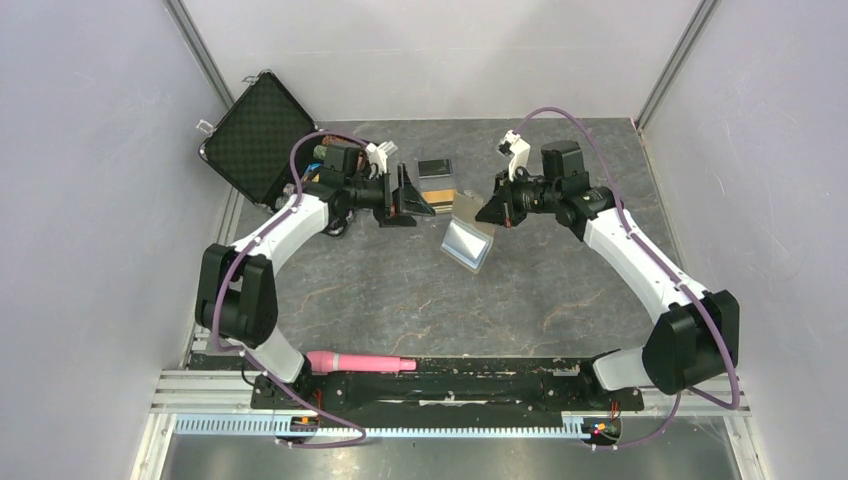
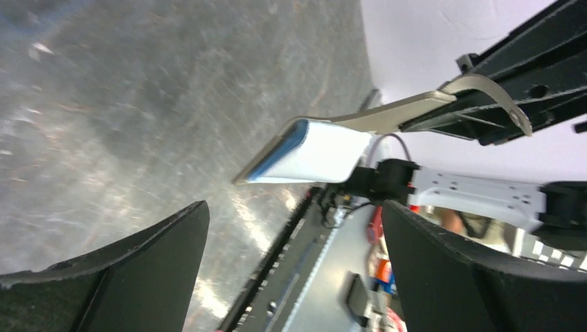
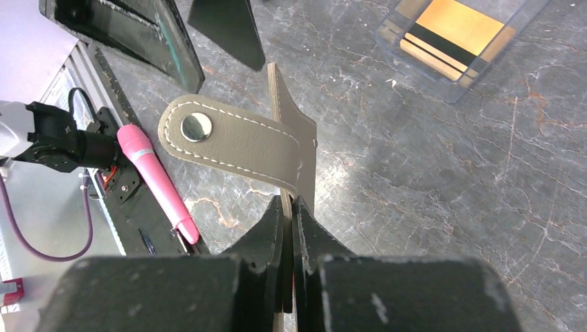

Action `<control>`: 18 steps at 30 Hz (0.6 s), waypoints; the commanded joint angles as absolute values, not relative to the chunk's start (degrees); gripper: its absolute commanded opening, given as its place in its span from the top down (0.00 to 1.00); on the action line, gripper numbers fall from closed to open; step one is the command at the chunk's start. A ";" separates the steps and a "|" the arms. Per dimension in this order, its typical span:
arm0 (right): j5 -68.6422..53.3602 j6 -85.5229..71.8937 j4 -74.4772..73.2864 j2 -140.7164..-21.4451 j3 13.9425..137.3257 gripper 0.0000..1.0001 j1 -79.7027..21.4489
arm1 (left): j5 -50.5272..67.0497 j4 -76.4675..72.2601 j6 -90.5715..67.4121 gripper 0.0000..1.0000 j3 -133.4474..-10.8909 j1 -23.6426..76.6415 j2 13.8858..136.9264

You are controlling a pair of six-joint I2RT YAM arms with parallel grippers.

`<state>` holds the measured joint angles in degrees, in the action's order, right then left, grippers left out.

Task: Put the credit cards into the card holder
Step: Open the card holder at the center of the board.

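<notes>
From the top external camera, the card holder (image 1: 468, 243) was near the middle of the bench (image 1: 400, 300), pinched at one edge by the right jaws. Its light blue inside was turned up towards the camera, and no card showed in it. The credit cards (image 1: 437, 190) lay just behind it in a clear plastic box, orange-gold nearer and a black item a little apart on the far side; none was held. The left jaws stood wide apart and empty just left of the cards, pointing towards the holder. A black case (image 1: 255, 135) stood open at the far left corner and a pink microphone (image 1: 360, 362) lay by the arm bases, neither part of the job. In the left wrist view, that arm's own jaws gaped with nothing between them. Beyond them the holder appeared almost edge-on, lifted clear of the bench, with the right jaws clamped on its taupe flap. In the right wrist view, the right jaws were closed tight on the holder's edge. Its closing tab (image 3: 228, 142), with a metal snap, curled free, so the holder was unfastened. An orange-gold card lay flat in a clear plastic box at the upper right, well apart from it. By my reckoning the task was at its opening stage: the holder was picked up and presented, with every card left to lift and slide in.
</notes>
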<state>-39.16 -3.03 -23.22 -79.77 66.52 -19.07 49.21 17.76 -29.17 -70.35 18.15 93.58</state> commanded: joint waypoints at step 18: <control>-45.27 -8.31 -16.39 -80.89 67.39 1.00 -18.86 | 57.91 9.03 -33.42 0.30 -68.99 23.80 97.11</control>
